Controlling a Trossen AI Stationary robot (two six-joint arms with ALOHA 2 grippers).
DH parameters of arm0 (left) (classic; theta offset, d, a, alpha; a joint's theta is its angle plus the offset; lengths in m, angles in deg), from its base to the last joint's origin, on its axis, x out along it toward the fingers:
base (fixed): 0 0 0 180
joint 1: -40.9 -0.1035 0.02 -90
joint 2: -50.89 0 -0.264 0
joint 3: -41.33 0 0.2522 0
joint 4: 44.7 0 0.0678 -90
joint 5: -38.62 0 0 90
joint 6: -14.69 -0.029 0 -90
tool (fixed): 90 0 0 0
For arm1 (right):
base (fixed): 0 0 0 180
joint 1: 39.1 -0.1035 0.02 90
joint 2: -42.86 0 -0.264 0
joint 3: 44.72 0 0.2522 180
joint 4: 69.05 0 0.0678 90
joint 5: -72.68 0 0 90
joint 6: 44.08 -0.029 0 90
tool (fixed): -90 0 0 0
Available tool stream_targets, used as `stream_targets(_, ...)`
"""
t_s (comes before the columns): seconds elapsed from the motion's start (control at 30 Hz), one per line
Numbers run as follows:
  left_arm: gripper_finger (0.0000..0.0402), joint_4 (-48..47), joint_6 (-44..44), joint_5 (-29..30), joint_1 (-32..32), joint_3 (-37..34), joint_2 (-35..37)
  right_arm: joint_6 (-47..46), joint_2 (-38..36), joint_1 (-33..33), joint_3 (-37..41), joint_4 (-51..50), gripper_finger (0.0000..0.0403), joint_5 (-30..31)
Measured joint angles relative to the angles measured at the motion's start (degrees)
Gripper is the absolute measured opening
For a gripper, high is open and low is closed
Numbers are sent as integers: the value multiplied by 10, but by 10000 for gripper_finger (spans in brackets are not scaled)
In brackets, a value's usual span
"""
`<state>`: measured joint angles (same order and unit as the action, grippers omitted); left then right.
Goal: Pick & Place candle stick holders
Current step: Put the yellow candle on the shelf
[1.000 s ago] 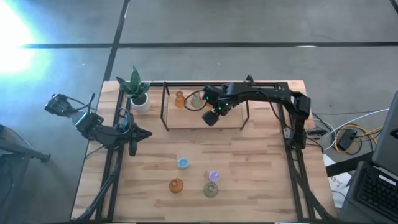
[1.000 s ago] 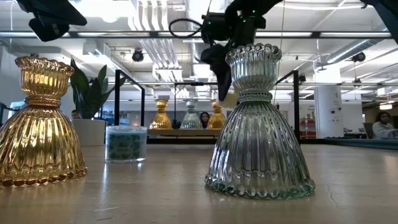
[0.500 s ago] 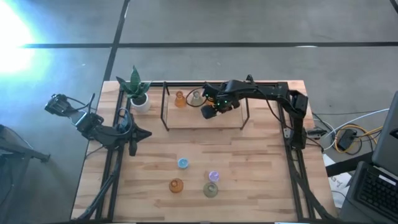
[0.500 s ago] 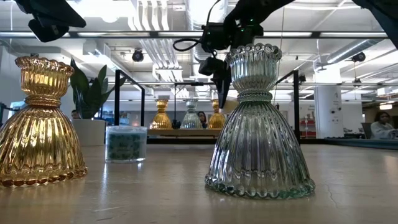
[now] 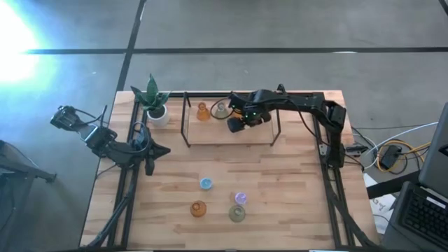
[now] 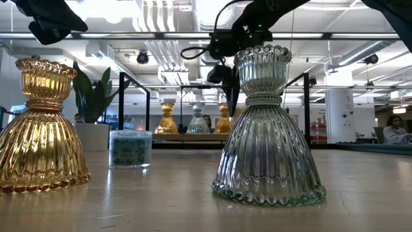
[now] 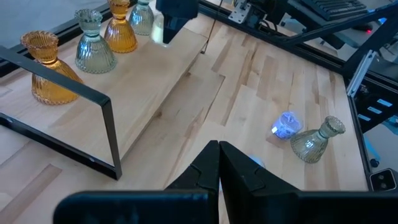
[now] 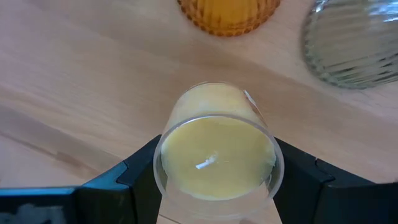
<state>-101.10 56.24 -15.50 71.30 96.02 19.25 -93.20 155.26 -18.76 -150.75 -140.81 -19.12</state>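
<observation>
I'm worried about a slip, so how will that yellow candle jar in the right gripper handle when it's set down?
The yellow candle jar looks like smooth glass, so probably slippery and breakable. The right gripper clamps its sides. Squat and wax-filled, it likely stands steadily.

Yellow candle holder (image 8: 217,149) base hidden by its own rim; amber holder (image 8: 228,14) (upper part) cropped by frame edge.

Right arm stretched across the table's far side, wrist tipped down, right gripper (image 5: 238,124) with fingers (image 8: 144,177) clamped either side of a yellow candle (image 8: 216,149). Left arm parked at the table's left edge, left gripper (image 7: 219,163) fingers pressed together.
</observation>
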Motion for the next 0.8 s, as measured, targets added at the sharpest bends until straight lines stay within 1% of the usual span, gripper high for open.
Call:
stream_targets(0.07, 12, 0, 0, 0, 0, 0, 0, 2, 8, 1, 0, 0, 224, -12)
stream_targets(0.4, 12, 1, 1, -1, 0, 0, 0, 14, 29, 1, 1, -5, 224, -12)
stream_targets(0.6, 12, 1, 1, -1, 0, 0, 0, 14, 29, 1, 2, -5, 224, 1)
stream_targets(0.7, 12, 1, 1, -1, 0, 0, 0, 14, 29, 1, 2, -5, 234, 3)
stream_targets(0.8, 12, 1, 1, -1, 0, 0, 0, 16, 29, 1, 2, -4, 252, 3)
